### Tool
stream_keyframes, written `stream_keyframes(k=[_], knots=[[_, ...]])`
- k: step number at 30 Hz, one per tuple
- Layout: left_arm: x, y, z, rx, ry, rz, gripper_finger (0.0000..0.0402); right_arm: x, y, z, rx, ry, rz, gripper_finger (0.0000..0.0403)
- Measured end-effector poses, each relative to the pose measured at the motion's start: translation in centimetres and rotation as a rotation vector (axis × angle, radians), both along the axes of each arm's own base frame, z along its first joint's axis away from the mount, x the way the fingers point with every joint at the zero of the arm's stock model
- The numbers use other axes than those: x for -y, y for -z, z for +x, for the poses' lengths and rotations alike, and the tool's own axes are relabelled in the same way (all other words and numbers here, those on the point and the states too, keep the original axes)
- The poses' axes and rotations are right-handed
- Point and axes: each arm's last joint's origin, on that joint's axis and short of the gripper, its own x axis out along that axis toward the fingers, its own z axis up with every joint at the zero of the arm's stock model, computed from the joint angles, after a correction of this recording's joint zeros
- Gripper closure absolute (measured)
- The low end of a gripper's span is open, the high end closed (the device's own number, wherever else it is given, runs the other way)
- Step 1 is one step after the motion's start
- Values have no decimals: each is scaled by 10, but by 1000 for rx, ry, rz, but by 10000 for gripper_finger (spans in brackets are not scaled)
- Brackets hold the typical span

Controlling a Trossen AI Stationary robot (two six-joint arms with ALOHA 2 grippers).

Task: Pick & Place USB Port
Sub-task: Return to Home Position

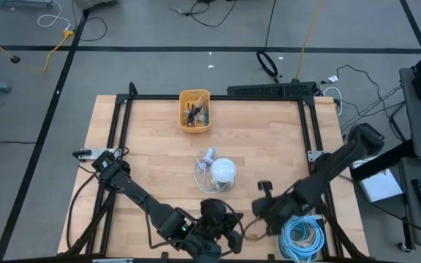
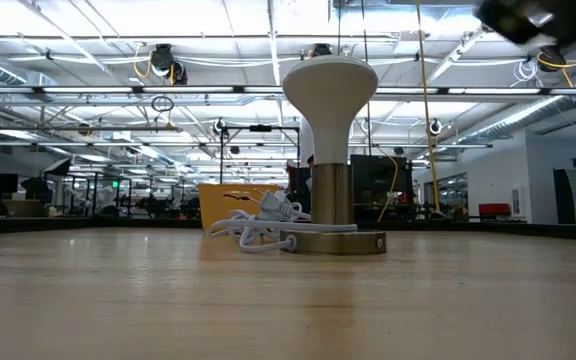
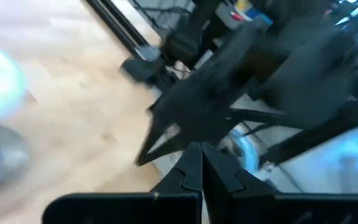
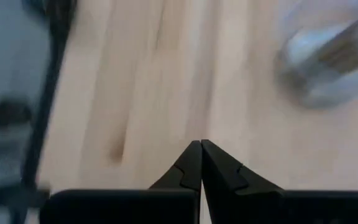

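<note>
You'll see the left gripper and right gripper both pinched closed, empty. The blue cable coils by the right arm, partly cut off; whatever holds it is hard to make out, possibly a bin.

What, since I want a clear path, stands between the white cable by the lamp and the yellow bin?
Nothing visible does. Only bare table separates the white cable, lying beside the lamp, from the yellow bin. The left tool and right tool are shut, away from that path.
</note>
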Motion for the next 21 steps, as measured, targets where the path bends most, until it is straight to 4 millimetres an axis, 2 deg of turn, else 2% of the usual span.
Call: stream_keyframes(k=[2,6,8,11,13,16,19,21], knots=[[-10,-8,-3,-18,-12,40,401,11,-30,1,104,34,22,403],[-40,-42,-17,-50,-30,105,401,42,-94,-8,322,42,87,403],[-57,-57,-28,-95,-29,145,401,60,-122,-19,428,50,118,403],[-80,-79,-51,-161,-26,196,401,89,-151,-43,535,50,184,403],[-94,-92,-68,-215,-18,233,401,106,-164,-61,582,40,221,403],[-115,-101,-92,-356,20,283,401,126,-172,-89,601,25,210,403],[-136,-101,-110,-527,47,302,401,142,-170,-115,579,4,135,403],[-146,-103,-119,-583,56,303,401,148,-163,-128,563,-8,98,403]])
